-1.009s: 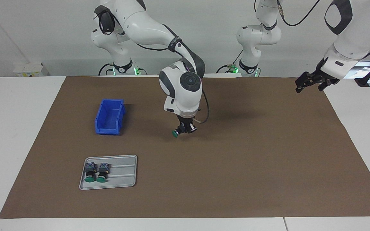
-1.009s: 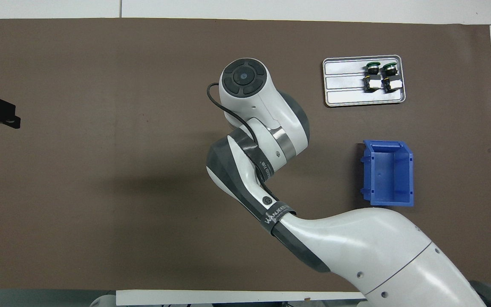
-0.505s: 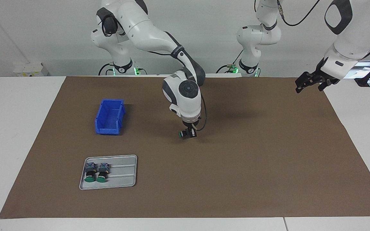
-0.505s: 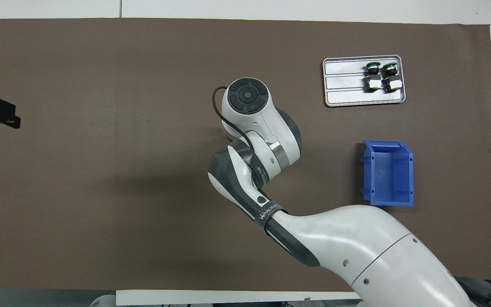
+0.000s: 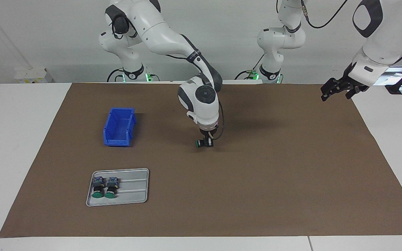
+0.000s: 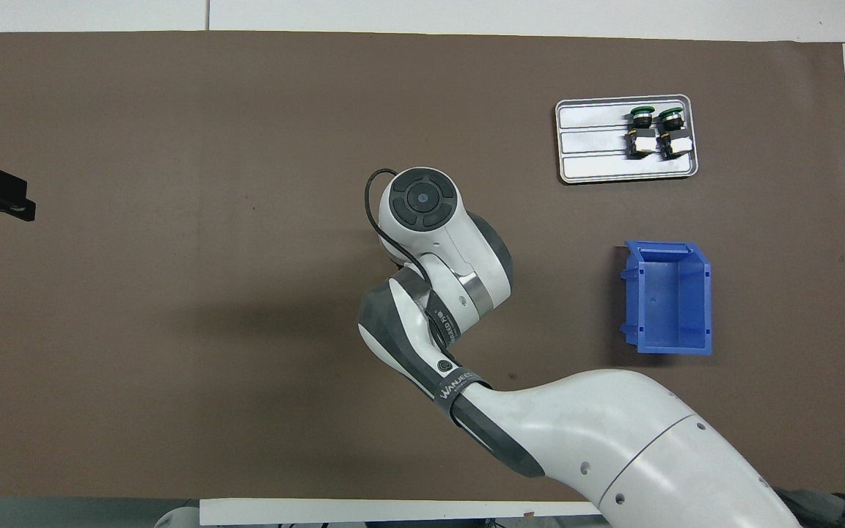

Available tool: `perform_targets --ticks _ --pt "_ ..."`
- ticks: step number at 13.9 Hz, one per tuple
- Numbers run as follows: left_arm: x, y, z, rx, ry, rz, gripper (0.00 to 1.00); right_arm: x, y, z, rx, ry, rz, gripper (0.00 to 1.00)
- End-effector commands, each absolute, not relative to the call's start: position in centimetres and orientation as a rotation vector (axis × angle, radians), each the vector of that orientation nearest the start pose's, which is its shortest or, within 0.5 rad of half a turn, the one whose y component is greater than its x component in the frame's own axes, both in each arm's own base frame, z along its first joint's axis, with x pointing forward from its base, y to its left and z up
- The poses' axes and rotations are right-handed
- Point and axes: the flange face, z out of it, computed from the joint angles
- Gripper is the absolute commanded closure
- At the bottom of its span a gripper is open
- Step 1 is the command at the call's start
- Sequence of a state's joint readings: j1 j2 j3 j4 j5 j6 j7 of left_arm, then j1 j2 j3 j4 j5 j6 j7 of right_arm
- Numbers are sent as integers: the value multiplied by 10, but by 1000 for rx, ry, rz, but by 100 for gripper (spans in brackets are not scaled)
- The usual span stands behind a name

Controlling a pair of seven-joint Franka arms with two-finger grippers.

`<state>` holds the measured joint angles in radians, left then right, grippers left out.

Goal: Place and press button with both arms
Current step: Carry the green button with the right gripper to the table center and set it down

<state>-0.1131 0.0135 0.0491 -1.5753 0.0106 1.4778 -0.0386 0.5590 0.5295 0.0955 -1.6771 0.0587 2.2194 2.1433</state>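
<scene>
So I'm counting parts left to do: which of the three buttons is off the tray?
The button held in the right gripper over mid-mat. The other two lie side by side in the tray.

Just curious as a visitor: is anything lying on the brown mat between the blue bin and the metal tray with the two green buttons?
Nothing: in both views the mat between the blue bin and the metal tray is bare.

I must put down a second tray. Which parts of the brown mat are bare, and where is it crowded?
Bare: the wide stretch of mat from the right end effector, which grips a button mid-mat, to the left end effector waiting over the mat's corner. Crowded: the right arm's end, where the bin and the tray with two buttons sit.
</scene>
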Motion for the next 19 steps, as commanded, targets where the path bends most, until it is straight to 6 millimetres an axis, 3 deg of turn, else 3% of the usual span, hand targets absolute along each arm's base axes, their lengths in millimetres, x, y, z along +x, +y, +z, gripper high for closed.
perform_targets --ticks 1,2,5,8,11,14,17,19 --pt "539 -35 609 -3117 42 173 0 534 404 302 -2220 2157 136 14" --pt "539 -34 609 -3117 40 173 0 539 405 310 -2219 2152 133 1" --pt "539 -35 609 -3117 42 176 0 560 404 360 -2202 2151 127 1" --pt "540 -34 609 -3118 38 169 0 571 371 419 -2157 2117 78 1" --pt "540 -34 608 -3117 28 173 0 587 307 467 -2280 1994 48 1" --pt "540 -36 608 -3114 -60 160 0 589 240 515 -2414 1866 33 1" --pt "542 -43 606 -3110 -167 130 0 578 168 564 -2569 1693 31 1" --pt "540 -61 598 -3100 -212 146 0 567 126 591 -2688 1518 29 1"
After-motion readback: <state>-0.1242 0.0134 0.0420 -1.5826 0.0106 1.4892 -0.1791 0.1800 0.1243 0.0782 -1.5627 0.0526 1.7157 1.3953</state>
